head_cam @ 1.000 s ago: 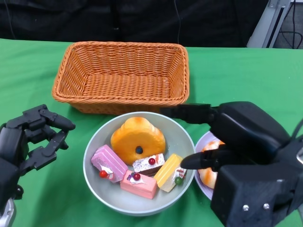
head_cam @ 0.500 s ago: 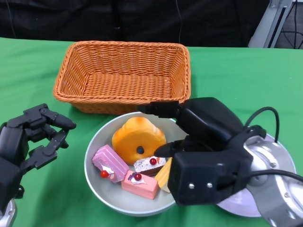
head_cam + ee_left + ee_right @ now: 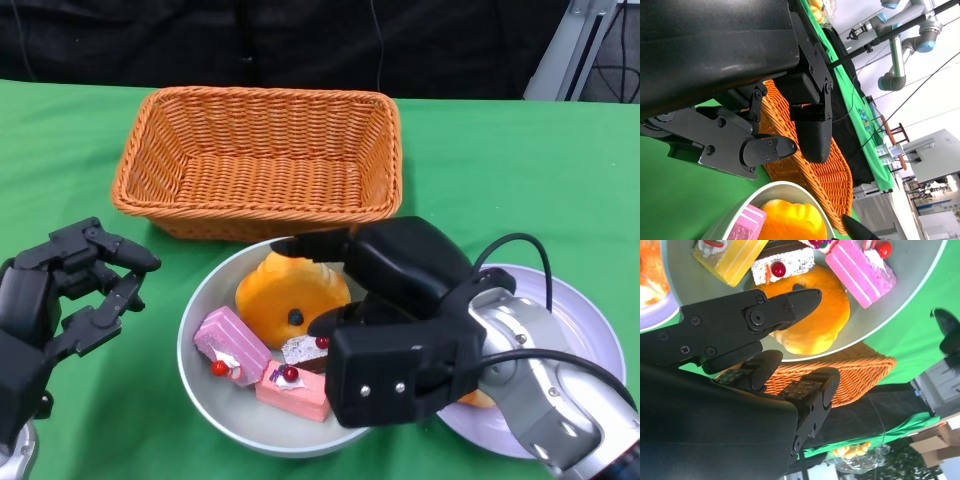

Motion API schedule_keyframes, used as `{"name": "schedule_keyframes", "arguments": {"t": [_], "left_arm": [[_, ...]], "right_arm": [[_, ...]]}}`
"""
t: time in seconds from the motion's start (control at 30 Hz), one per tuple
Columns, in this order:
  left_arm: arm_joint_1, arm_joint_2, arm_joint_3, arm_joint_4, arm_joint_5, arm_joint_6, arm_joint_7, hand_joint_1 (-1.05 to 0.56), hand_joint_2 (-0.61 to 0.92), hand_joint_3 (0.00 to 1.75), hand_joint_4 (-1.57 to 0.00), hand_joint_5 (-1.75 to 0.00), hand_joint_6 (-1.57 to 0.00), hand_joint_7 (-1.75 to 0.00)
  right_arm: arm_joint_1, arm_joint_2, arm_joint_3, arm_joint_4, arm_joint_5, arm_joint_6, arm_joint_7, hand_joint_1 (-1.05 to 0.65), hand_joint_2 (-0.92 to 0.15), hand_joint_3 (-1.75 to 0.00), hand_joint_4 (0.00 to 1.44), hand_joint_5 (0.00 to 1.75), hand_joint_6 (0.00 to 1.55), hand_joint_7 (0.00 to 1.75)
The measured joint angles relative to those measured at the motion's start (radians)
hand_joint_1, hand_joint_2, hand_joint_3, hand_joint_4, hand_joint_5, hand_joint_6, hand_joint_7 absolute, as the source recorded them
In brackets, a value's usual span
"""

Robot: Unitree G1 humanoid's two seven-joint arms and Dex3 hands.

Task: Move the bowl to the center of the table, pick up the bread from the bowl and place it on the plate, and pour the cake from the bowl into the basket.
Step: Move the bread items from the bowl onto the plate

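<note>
- Orange bread (image 3: 290, 290), a round glossy bun with a dark dot on its face, lies in the grey bowl (image 3: 205, 395) on the side nearest the wicker basket (image 3: 255, 150). It has no real long axis, and its domed top faces up toward my head camera.
- My right hand (image 3: 385, 320) hangs over the bowl with its fingers spread and nothing in them. One finger reaches along the bun's far edge and another lies above its near side. I judge I am bracketing the bun so I can close on it, but I cannot tell whether any finger touches it yet.
- In the right wrist view the bread sits just past my fingers (image 3: 790, 305), between them and the bowl's rim.
- The pink cake slice (image 3: 230, 345) and its neighbours lie at the bowl's near side. The slices' long axes run roughly across the bowl.
- The pale plate (image 3: 590, 320) lies just beside the bowl on my right, a short carry for the bun.
- My left hand (image 3: 70, 290) waits above the green cloth (image 3: 500, 160) beside the bowl, fingers loosely apart and holding nothing.
</note>
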Motion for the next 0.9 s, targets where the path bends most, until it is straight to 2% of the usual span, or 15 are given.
{"name": "schedule_keyframes", "arguments": {"t": [0.47,0.7,0.9], "left_arm": [[0.0,-0.006,0.001,-0.01,-0.001,-0.004,0.012,-0.11,0.81,0.52,-0.78,-1.49,-0.81,-1.06],[0.0,-0.006,0.001,-0.01,-0.005,-0.004,0.012,-0.11,0.82,0.5,-0.78,-1.5,-0.81,-1.06],[0.0,-0.006,0.001,-0.01,-0.005,-0.004,0.012,-0.1,0.82,0.5,-0.78,-1.49,-0.82,-1.06]], "right_arm": [[-0.047,0.024,0.077,0.138,-0.149,-0.03,-0.15,-0.61,-0.89,0.0,0.67,0.02,0.58,0.0],[-0.048,0.03,0.081,0.167,-0.189,-0.027,-0.208,-0.6,-0.87,0.0,0.68,0.02,0.58,0.0],[-0.048,0.036,0.081,0.184,-0.203,-0.002,-0.21,-0.59,-0.86,0.0,0.66,0.01,0.57,0.0]]}}
